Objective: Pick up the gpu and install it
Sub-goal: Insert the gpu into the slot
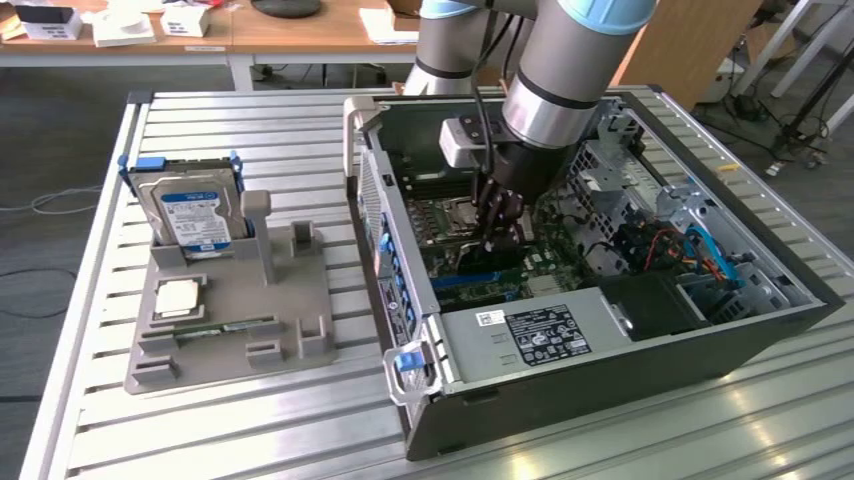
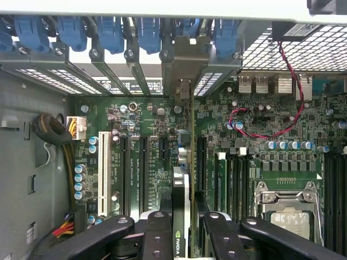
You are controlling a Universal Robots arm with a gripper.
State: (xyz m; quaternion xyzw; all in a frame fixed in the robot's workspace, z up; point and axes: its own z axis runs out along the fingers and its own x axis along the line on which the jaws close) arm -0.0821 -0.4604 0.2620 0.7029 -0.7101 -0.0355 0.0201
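In the wrist view the gpu (image 2: 180, 197) is seen edge-on, a thin green board with a black cooler bearing a green logo. Its silver end bracket (image 2: 184, 65) stands against the case's rear slot openings. My gripper (image 2: 184, 238) is shut on the card, one black finger (image 2: 157, 233) on each side. The card stands upright over the motherboard's expansion slots (image 2: 142, 173); I cannot tell whether it is seated in one. In the exterior view my gripper (image 1: 503, 232) reaches down into the open computer case (image 1: 747, 340), with the dark gpu (image 1: 487, 262) just below the fingers.
A grey fixture (image 1: 300, 300) on the exterior view's left holds a silver hard drive (image 1: 195, 213), a processor (image 1: 179, 297) and a memory stick (image 1: 220, 327). Inside the case are blue slot latches (image 2: 111, 32), a processor socket (image 2: 290, 214), red wires (image 2: 255, 127) and the power supply (image 1: 534, 335).
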